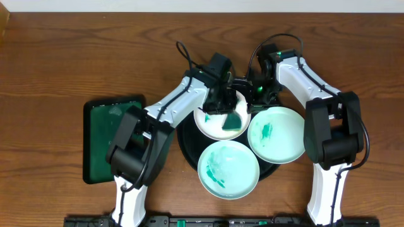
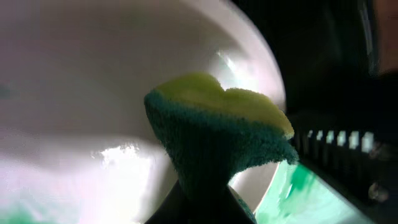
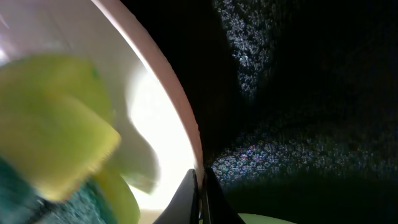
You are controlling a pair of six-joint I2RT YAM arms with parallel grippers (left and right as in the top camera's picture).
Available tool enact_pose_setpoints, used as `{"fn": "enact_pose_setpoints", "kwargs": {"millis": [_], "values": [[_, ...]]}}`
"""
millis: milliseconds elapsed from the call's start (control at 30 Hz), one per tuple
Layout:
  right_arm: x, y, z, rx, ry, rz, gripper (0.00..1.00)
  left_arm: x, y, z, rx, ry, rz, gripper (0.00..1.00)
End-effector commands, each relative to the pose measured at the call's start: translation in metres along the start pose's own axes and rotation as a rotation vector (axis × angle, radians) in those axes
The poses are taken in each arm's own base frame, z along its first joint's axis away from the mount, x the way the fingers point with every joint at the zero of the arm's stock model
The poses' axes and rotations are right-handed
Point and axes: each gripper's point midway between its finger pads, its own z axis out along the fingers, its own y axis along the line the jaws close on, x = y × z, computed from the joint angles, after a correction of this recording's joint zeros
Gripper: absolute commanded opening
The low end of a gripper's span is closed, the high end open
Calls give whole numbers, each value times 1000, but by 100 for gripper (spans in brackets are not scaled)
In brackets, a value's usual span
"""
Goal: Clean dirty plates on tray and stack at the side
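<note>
Left gripper (image 1: 225, 108) is clamped on a green and yellow sponge (image 2: 217, 134), which is pressed onto the far plate (image 1: 212, 126) on the black tray (image 1: 188, 151). Right gripper (image 3: 200, 198) is pinched shut on that plate's rim. Green smears are seen on the right plate (image 1: 276, 133) and the near plate (image 1: 228, 168).

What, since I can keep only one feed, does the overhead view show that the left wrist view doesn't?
Only overhead: the round black tray, the rectangular green tray, the wooden table, the left arm and the right arm. Only left wrist: the sponge's yellow face and dark green scrub side up close. Both: that sponge, the rear plate behind it, and a green-smeared plate beside it.
</note>
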Motion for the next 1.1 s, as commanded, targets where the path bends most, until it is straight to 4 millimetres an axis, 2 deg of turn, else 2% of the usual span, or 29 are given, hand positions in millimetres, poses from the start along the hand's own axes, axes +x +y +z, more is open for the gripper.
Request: {"fn": "enact_pose_setpoints", "kwargs": {"millis": [0,167,267,367,533,700,867,967,1067], "values": [[-3,3,-3,-5,-9,-21,1,-22,3,-5,35,-43,-86,7],[-2,2,-3,-5,-2,-22,1,-46,19,-8,9,-125,-150,8],[-1,2,-3,-4,2,-24,1,-48,33,1,-36,-131,-175,7],[1,2,-3,-4,7,-26,1,-36,51,17,-90,-77,-205,7],[2,2,-3,-4,11,-28,1,2,86,39,-196,89,-235,7],[2,2,-3,-4,11,-32,1,26,105,29,-258,201,-211,7],[2,2,-3,-4,11,-31,1,48,139,9,-401,283,-237,7],[2,2,-3,-4,11,-31,1,53,154,-2,-451,308,-257,7],[2,2,-3,-4,11,-31,1,49,163,-6,-458,300,-274,7]]}}
